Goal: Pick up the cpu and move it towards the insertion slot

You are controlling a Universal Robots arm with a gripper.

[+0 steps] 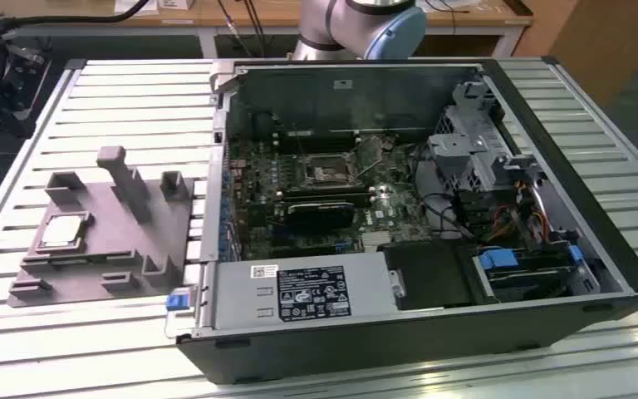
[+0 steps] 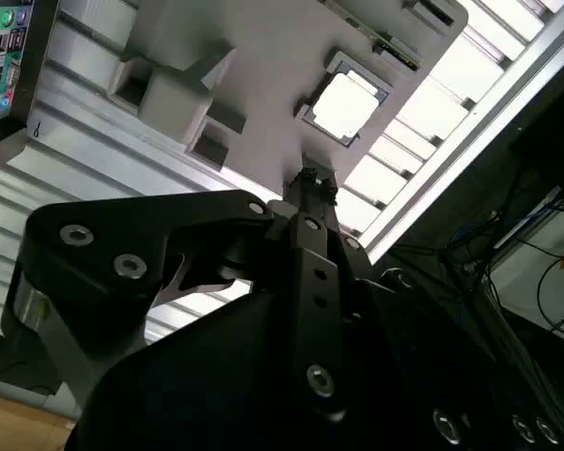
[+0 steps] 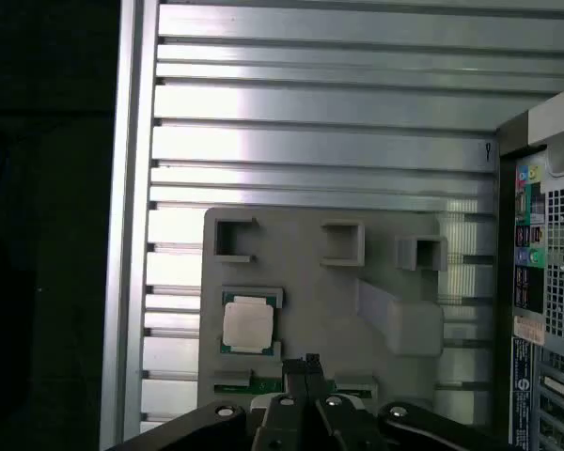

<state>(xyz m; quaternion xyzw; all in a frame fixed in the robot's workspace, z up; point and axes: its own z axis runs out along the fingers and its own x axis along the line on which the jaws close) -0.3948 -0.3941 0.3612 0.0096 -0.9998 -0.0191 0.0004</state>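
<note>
Tabletop (image 1: 130, 83) carries case (image 1: 408, 332) beside fixture (image 1: 109, 241). End effector (image 3: 306, 365) hangs over the fixture, closed and empty, offset from the cpu (image 3: 248, 325) seated in a fixture pocket. Slot (image 1: 327, 174) lies well apart from the fixture, inside the case. Recommended: centre over the cpu, open wider than it, grip its edges squarely.

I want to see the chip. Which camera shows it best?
The first wrist view: the cpu faces the camera squarely on the grey fixture. The second wrist view shows it tilted; the exterior view, far off.
</note>
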